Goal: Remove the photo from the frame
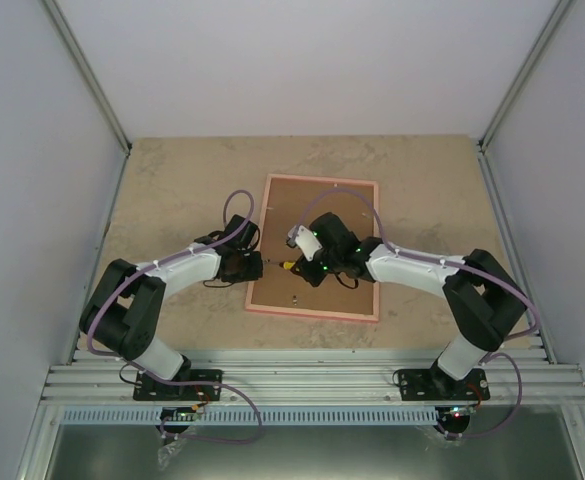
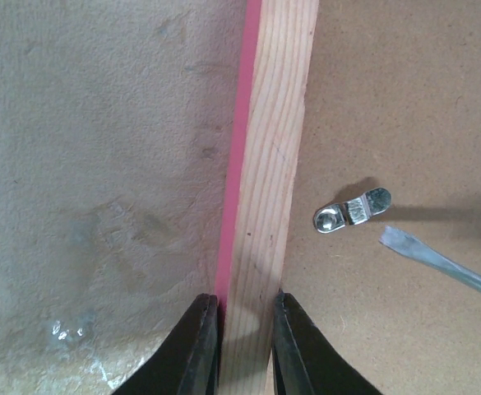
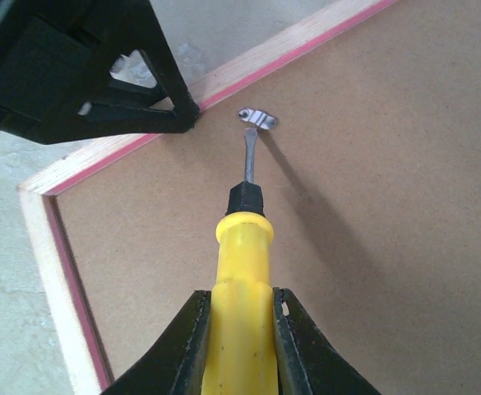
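The frame [image 1: 317, 179] lies face down on the table, its brown fibreboard back [image 1: 337, 210] up. The photo is hidden under that board. My left gripper [image 2: 246, 300] is shut on the frame's left wooden rail [image 2: 273, 148], whose pink edge [image 2: 238, 148] faces outward. My right gripper [image 3: 242, 296] is shut on a yellow-handled screwdriver [image 3: 242, 247]. Its flat blade tip [image 3: 248, 140] rests just short of a small metal turn clip [image 3: 257, 118] on the board. The same clip [image 2: 352, 210] and the blade [image 2: 437, 263] show in the left wrist view. The left gripper's black body [image 3: 84, 66] sits close to the clip.
More small clips sit on the board, among them one near its bottom edge [image 1: 295, 297] and one near its top edge [image 1: 334, 187]. Grey walls [image 1: 32, 150] close in the beige table [image 1: 172, 180] on three sides. An aluminium rail [image 1: 312, 380] runs along the near edge.
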Available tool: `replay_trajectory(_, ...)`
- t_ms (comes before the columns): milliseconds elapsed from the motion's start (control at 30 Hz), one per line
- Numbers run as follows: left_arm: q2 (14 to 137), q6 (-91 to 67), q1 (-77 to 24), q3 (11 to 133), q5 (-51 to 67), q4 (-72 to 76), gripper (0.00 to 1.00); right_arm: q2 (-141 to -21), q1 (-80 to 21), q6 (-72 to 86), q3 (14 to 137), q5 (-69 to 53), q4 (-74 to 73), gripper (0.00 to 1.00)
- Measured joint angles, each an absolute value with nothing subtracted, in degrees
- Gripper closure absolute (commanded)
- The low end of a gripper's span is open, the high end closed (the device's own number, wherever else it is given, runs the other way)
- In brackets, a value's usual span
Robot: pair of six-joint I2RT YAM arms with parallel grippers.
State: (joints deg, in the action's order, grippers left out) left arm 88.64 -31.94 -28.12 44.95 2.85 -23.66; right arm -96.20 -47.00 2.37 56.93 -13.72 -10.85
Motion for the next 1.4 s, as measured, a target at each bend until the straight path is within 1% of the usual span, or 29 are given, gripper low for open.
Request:
replay_trajectory(233,88.6,-32.3,-28.1,44.9,3.0,-23.6,0.85,-93.0,-46.6,2.7,55.4,-14.4,-9.8,1.0)
replay_trajectory(433,87.4,-34.5,-29.6,43.7,3.0,-23.6,0.84,-90.3,-45.1,4.1,52.7,-12.2,-7.3,1.0)
replay_trajectory(500,86.6,-35.5,-30.3,42.8,3.0,-23.4,0.79,-89.4,-44.4,4.6,51.8,-11.4,-6.4,1.0)
replay_trajectory(667,83.9,-38.7,-30.9,41.0,3.0,-24.9,0.58,-87.3,-42.8,6.1,49.7,-9.6,-4.1,1.0)
replay_trajectory(867,82.0,-39.9,-30.9,43.6,-0.5,-26.2,0.5,-86.5,-42.0,7.0,48.6,-8.6,-2.4,0.99)
replay_trajectory(967,82.7,-39.5,-30.1,47.0,-1.8,-25.8,0.49,-86.3,-41.9,7.3,48.2,-8.3,-1.9,1.0)
replay_trajectory(1133,89.3,-37.1,-25.8,54.7,-2.1,-21.9,0.5,-86.2,-41.8,7.4,47.8,-7.9,-0.8,1.0)
replay_trajectory(1267,96.0,-34.6,-23.3,59.2,-1.7,-20.1,0.53,-86.2,-41.8,7.4,47.7,-7.2,-0.3,1.0)
replay_trajectory(1400,102.2,-32.5,-22.9,62.6,-1.0,-19.1,0.56,-86.2,-41.8,7.4,47.4,-6.8,0.4,1.0)
